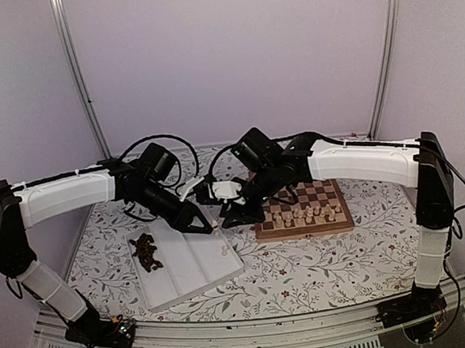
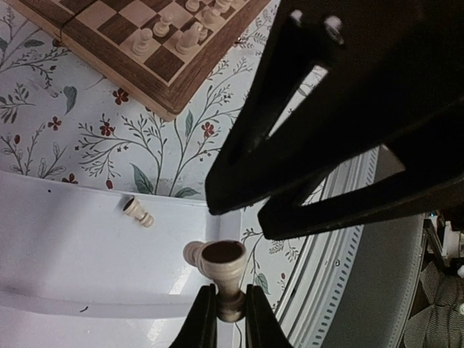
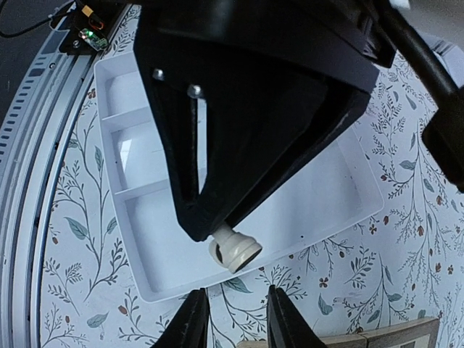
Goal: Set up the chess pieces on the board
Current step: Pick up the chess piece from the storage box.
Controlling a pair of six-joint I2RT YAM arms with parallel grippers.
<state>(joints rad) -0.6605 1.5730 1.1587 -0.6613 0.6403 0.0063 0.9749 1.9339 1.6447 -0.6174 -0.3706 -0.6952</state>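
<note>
The left hand (image 2: 230, 319) pinches a pale cream chess piece (image 3: 235, 250) by its narrow end, in the air over the edge of the white tray (image 3: 145, 232), on the side nearest the chessboard (image 1: 332, 194). The piece's long axis runs straight out of those fingers, its round base toward the right hand (image 3: 232, 319). That hand faces it close by with jaws spread, not yet around it, so the handover looks to depend on it closing in along that line.
</note>
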